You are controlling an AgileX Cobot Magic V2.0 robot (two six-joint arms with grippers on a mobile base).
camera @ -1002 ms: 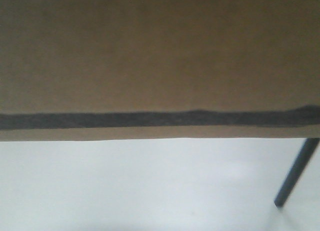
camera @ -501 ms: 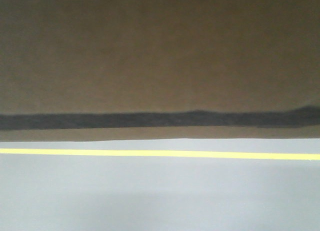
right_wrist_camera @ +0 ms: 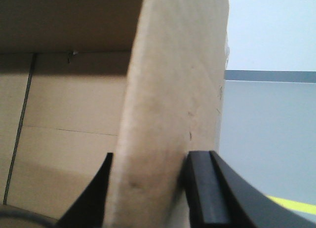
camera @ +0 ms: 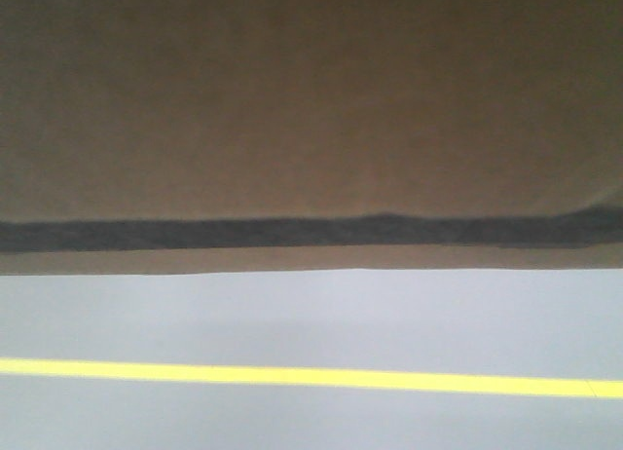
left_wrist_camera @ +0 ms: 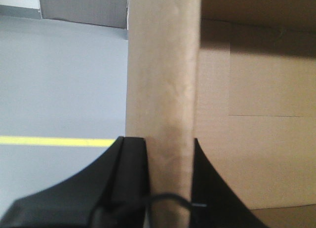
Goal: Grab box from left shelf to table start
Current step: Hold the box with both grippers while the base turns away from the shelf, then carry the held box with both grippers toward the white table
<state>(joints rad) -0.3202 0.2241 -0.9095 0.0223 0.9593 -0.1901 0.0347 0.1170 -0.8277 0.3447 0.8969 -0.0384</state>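
The brown cardboard box (camera: 311, 109) fills the upper part of the front view, with a dark band along its lower edge. It hangs above the grey floor. My left gripper (left_wrist_camera: 170, 144) is shut on the box's left wall (left_wrist_camera: 163, 80), one black finger (left_wrist_camera: 133, 173) outside and the other inside. My right gripper (right_wrist_camera: 148, 161) is shut on the box's right wall (right_wrist_camera: 173, 90) in the same way, with the outer finger (right_wrist_camera: 205, 188) showing on the right. The box's open inside shows in both wrist views. The left shelf and the table are out of view.
Grey floor (camera: 311, 318) lies below the box, crossed by a yellow line (camera: 311, 376). That line also shows in the left wrist view (left_wrist_camera: 54, 141). A pale wall (right_wrist_camera: 271, 30) stands beyond the floor in the right wrist view.
The floor scene under the box has shifted. A dark leg on pale ground gave way to grey floor, and the yellow line has slid lower in the front view. The box stays fixed in frame.
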